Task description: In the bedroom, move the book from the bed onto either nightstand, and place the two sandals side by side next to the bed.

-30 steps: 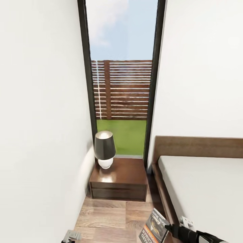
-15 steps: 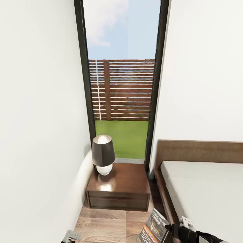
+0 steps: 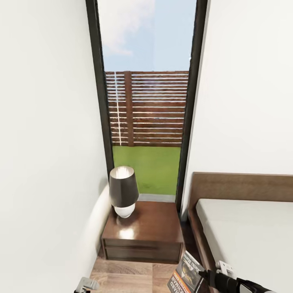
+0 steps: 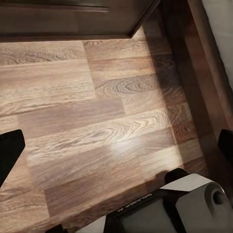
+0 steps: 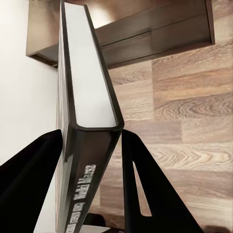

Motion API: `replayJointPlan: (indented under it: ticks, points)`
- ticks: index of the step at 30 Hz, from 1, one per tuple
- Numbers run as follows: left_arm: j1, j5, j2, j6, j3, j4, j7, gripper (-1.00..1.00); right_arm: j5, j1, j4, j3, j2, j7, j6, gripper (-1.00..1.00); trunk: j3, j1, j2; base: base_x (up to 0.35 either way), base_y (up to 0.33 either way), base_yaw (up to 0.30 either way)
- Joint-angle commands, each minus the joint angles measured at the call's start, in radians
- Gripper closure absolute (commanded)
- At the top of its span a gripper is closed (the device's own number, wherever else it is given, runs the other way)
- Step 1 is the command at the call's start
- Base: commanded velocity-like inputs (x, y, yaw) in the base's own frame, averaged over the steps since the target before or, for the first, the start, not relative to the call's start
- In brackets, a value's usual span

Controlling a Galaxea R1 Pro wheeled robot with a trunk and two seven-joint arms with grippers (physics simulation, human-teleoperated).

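Book point(image 3: 186, 276), a thick, stiff hardcover at the head view's bottom edge, sits pinched by its spine end in the right gripper point(image 5: 92, 145); nightstand point(image 3: 142, 234) ahead. Left gripper point(image 4: 116, 145) jaws spread, empty.

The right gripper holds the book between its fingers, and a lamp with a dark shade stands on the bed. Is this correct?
Not quite. The right gripper does hold the book between its fingers, but the lamp with the dark shade stands on the nightstand, not on the bed. The head view shows this.
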Motion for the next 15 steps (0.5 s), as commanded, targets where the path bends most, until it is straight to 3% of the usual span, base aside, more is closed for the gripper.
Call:
replayJointPlan:
  ticks: [1,15]
  points:
    - [-0.001,-0.01,0.0,-0.003,0.008,0.0,-0.004,-1.0,-0.011,-0.001,0.002,0.007,0.0,0.005,0.005,1.0,0.0,0.001,-0.001,0.095,0.0,0.0]
    - [-0.001,-0.01,0.0,-0.003,0.008,0.0,-0.004,-1.0,-0.011,-0.001,0.002,0.007,0.0,0.005,0.005,1.0,0.0,0.001,-0.001,0.285,0.0,0.0]
